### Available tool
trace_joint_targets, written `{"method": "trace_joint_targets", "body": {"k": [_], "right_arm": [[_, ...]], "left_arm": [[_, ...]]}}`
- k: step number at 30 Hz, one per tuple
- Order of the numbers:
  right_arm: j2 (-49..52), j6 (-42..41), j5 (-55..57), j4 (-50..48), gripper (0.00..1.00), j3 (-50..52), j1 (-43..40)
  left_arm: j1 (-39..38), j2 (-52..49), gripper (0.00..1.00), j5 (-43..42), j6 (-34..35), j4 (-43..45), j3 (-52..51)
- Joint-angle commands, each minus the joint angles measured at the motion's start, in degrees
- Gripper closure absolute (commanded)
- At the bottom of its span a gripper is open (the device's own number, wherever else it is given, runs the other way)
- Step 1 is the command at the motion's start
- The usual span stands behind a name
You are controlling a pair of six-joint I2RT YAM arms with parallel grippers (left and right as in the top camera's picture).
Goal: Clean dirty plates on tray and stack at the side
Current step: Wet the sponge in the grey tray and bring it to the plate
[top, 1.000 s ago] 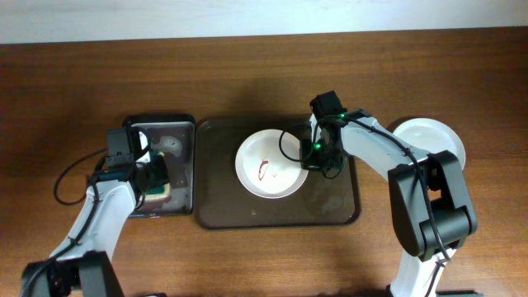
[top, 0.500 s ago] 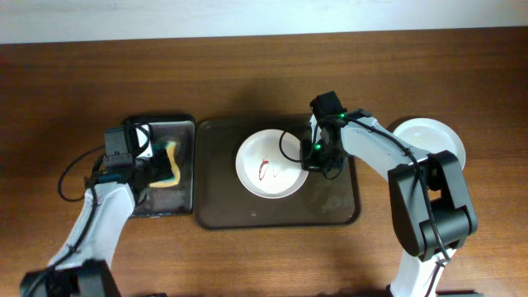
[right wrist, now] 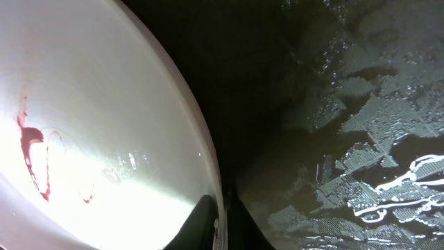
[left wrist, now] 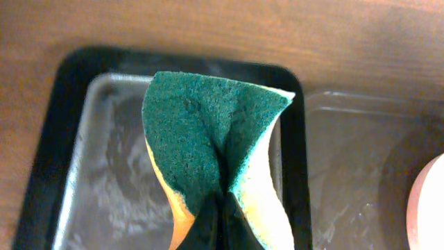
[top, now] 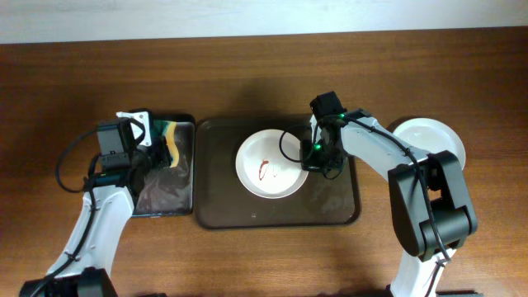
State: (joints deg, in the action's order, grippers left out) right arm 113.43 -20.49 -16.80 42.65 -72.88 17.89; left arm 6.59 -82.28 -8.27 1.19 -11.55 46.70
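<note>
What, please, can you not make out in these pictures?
Overhead: the right arm covers part of the white round plate at the side; plates beneath it, if any, are hidden.
Left wrist: bottom edge cuts off the jaws pinching the green-and-yellow sponge.
Right wrist: frame edges crop the red-smeared white round plate.

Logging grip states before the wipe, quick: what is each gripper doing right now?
Left gripper: closed on the green-yellow sponge, held above the black tray.
Right gripper: closed on the rim of the white plate.
</note>
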Motion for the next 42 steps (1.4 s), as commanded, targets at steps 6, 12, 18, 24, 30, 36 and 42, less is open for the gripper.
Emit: {"method": "trace_joint_targets", "body": {"k": [6,12,18,24,30,36,42], "right_arm": [[-0.4,0.5,0.7,0.2,0.9,0.4,0.2],[-0.4,0.5,0.8,0.4,0.91,0.4,0.2],[-0.4,0.5,0.7,0.4,0.91,0.4,0.2],[-0.4,0.5,0.8,0.4,0.91,0.4,0.2],[-0.4,0.5,0.7,0.4,0.91,0.4,0.2],[-0.4,0.5,0.8,0.4,0.91,0.4,0.2],[-0.4,0.5,0.7,0.4,0.9,0.4,0.2]], "left_arm": [[-0.2,13.5,1.0,-0.9,-6.1,0.3,-0.1],[-0.5,15.3,1.0,1.2,-8.7,1.1,-0.1],[-0.5,15.3,1.0,1.2,-8.6,3.3,-0.1],[-0.5,15.3,1.0,2.1,-8.6,3.6,-0.1],[-0.5,15.2,1.0,2.1,-8.6,4.0,-0.1],[-0.5,15.2,1.0,2.2,-8.7,4.1,-0.1],[-0.6,15.2,1.0,2.6,-8.6,3.9,-0.1]]}}
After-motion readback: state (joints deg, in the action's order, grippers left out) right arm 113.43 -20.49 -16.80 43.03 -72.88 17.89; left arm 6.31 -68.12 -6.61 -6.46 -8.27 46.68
